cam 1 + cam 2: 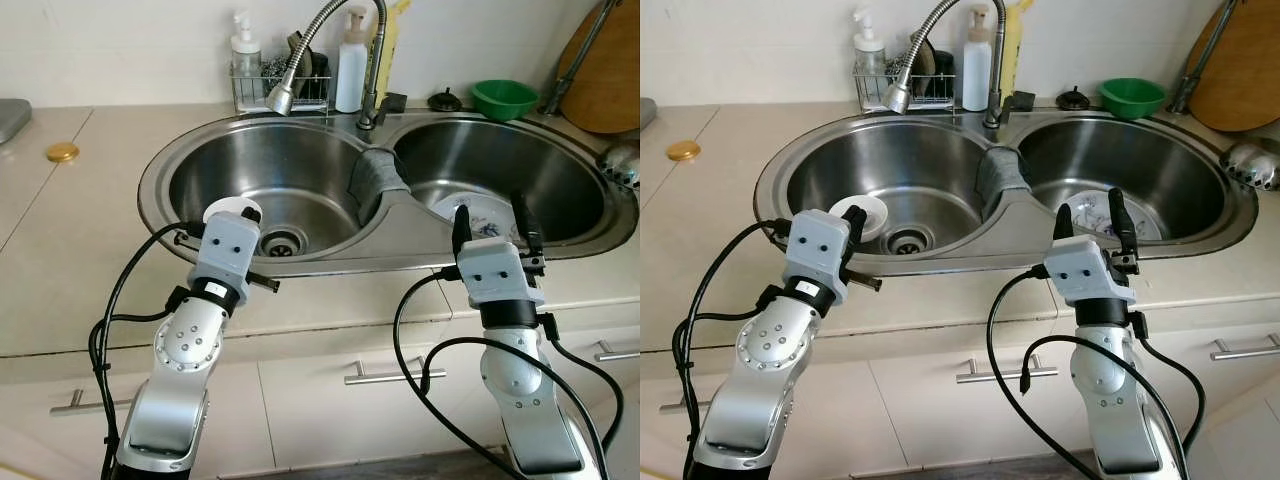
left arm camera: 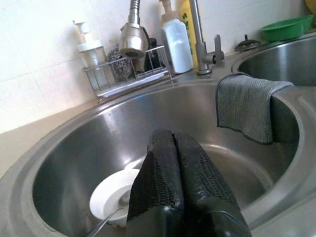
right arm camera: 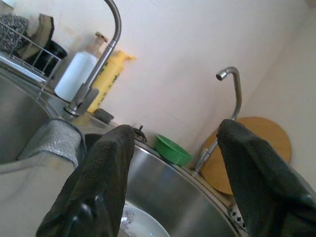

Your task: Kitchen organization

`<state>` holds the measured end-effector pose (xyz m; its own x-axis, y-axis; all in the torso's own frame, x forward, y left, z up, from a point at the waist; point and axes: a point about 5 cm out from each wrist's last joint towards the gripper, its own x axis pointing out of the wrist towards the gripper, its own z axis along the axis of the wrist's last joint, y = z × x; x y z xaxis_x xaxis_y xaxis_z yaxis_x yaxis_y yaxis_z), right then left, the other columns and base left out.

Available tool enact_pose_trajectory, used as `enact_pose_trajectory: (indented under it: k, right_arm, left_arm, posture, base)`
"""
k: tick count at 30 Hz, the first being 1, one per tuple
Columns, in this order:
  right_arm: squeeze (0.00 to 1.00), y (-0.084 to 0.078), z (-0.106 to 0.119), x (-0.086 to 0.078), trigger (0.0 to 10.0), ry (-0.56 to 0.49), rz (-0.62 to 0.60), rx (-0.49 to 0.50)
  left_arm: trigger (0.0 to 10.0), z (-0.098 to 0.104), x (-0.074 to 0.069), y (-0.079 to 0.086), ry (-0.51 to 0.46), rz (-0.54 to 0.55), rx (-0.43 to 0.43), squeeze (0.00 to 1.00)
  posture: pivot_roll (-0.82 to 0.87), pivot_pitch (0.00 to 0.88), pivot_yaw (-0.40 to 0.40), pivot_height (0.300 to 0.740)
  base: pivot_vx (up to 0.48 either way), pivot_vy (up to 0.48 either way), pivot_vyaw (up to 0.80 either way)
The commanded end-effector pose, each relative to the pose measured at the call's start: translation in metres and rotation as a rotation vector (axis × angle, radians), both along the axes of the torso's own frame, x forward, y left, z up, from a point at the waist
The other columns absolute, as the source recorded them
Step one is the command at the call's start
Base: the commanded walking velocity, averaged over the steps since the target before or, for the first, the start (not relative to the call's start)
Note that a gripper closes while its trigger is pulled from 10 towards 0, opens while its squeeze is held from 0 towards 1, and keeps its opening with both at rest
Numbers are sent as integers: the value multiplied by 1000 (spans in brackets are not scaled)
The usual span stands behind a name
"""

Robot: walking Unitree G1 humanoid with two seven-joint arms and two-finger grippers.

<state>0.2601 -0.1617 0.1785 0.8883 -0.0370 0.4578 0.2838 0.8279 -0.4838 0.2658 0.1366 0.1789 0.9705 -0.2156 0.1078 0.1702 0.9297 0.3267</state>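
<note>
A double steel sink (image 1: 330, 262) is spanning the middle of the frame, set into a beige surface (image 1: 60, 270). The left gripper (image 2: 177, 163) is hovering over the left basin's front rim at lower left, jaws pressed together, just above a small white dish (image 1: 862, 213) lying near the drain (image 1: 281, 241). The right gripper (image 1: 492, 218) is hanging over the right basin's front rim at lower right, jaws spread wide and holding nothing, above what looks like a patterned plate (image 1: 1095, 212). A grey cloth (image 1: 377, 176) is draping over the divider. A green bowl (image 1: 503, 98) is sitting at upper right.
</note>
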Motion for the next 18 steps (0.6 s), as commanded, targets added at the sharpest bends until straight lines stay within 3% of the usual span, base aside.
enact_pose_trajectory:
  k: [1,18]
  right_arm:
    - [0,1,0,2,10000,-8,3,-1]
    - [0,12,-2,18,10000,0,82,0]
  left_arm:
    - [10000,-2,-1,1,2,3,7,0]
    - [10000,-6,-13,8,1,65,7,0]
  posture:
    - [163,0,-70,740]
    - [232,0,-135,740]
  base:
    - [0,0,0]
    - [0,0,0]
